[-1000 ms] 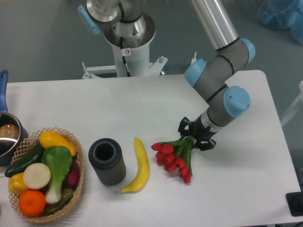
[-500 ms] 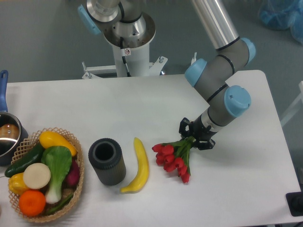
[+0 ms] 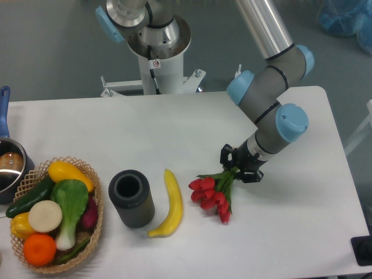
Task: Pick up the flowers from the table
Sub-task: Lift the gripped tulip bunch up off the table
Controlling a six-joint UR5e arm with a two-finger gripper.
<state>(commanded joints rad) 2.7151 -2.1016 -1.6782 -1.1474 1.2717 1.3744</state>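
From my screen I count one bench (image 3: 174, 125), one arm (image 3: 273, 99) with one hand (image 3: 239, 167), and one bunch of flowers (image 3: 214, 193); its red buds overlap too much for an exact count. I see one banana (image 3: 168, 203), one dark cylinder (image 3: 131, 199), one pot (image 3: 8, 168), and one basket (image 3: 93, 195) holding roughly seven pieces of produce.
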